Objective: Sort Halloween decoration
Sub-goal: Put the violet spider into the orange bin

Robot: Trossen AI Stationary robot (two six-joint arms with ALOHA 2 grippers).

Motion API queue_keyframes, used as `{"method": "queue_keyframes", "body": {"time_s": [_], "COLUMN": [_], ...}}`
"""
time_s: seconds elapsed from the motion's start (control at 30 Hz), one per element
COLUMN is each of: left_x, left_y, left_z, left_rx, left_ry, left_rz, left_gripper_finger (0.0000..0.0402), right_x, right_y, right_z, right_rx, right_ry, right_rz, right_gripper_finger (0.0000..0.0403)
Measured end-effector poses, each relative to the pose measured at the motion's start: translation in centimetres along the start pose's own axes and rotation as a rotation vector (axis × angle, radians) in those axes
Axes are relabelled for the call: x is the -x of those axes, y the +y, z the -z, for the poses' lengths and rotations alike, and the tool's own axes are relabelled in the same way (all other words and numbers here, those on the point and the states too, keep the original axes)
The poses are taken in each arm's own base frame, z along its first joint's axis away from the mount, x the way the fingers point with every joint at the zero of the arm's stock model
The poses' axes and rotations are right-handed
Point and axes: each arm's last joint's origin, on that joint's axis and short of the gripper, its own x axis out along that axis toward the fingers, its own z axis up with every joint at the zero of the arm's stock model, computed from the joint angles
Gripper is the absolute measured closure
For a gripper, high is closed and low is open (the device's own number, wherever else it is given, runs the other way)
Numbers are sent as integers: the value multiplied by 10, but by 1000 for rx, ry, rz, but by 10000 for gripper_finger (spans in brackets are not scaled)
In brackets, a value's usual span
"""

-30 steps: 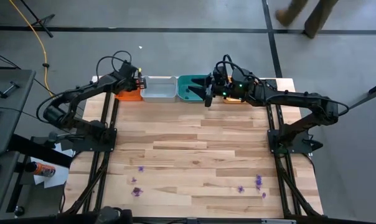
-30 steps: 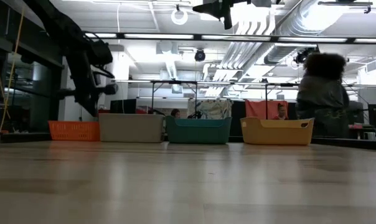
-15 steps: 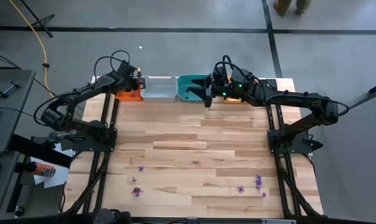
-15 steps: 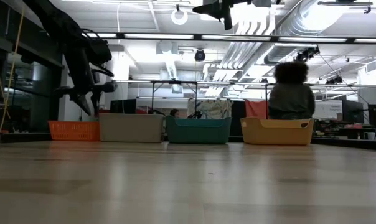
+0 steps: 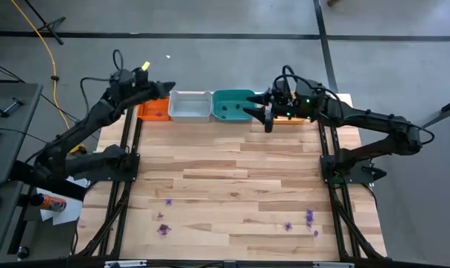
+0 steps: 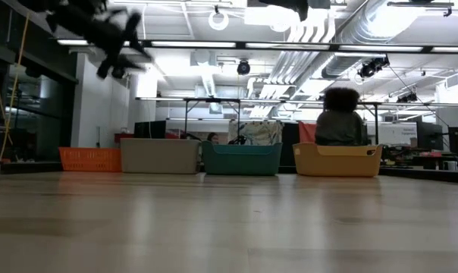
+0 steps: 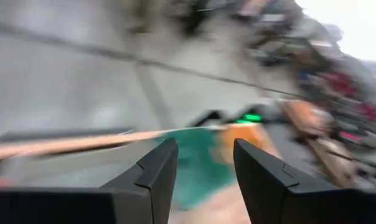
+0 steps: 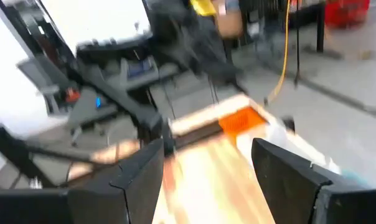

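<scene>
While the purple trinkets [image 5: 309, 217] lie scattered along the near edge of the wooden table [image 5: 232, 179], well apart from both arms, we note two loose groups: a few toward the left near corner [image 5: 163, 229] and a few toward the right near corner. None is in a gripper. In the low view we cannot make them out on the tabletop.

Along the far edge we see four trays in a row: orange tray [image 5: 153, 110], pale grey tray [image 5: 190, 106], teal tray [image 5: 232, 105], and a yellow-orange tray [image 6: 337, 160] mostly hidden under the right arm in the high view.

Left gripper [image 5: 168, 87] hangs raised above the far left corner, over the orange tray's end; in its wrist view the fingers [image 7: 155, 168] stand apart with nothing between them.

Right gripper [image 5: 266, 117] sits at the teal tray's right end, fingers [image 8: 138, 174] spread wide, empty.

Beyond the table we see a person [image 6: 341, 117] behind the yellow-orange tray, back turned.
</scene>
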Motion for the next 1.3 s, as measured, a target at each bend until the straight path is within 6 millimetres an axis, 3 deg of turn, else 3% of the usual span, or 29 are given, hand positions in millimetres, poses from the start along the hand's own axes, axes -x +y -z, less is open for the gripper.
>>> {"method": "queue_keyframes", "body": {"time_s": [0.1, 0.23, 0.43, 0.53, 0.77, 1.0, 1.3], "left_x": [14, 25, 41, 56, 99, 113, 112], "left_y": [-26, -56, -96, -108, -91, -93, -92], "left_z": [6, 28, 83, 116, 186, 233, 295], "left_rx": [-71, -144, -190, -242, -639, -1022, -1134], "left_ry": [21, 158, 499, 708, 1099, 997, 1097], "left_rz": [197, 413, 634, 661, 334, 259, 188], "left_gripper_finger": [258, 259, 259, 259, 259, 259, 259], "right_x": [7, 10, 8, 7, 6, 6, 6], "right_y": [1, 5, 11, 12, 11, 9, 9], "right_z": [8, 19, 26, 26, 27, 27, 27], "right_rx": [-25, -45, -42, -50, -59, -53, -52], "right_ry": [99, 209, 259, 248, 238, 223, 223], "right_rz": [5, 10, 3, 35, 80, 125, 127], "right_gripper_finger": [165, 165, 165, 165, 165, 165, 165]}}
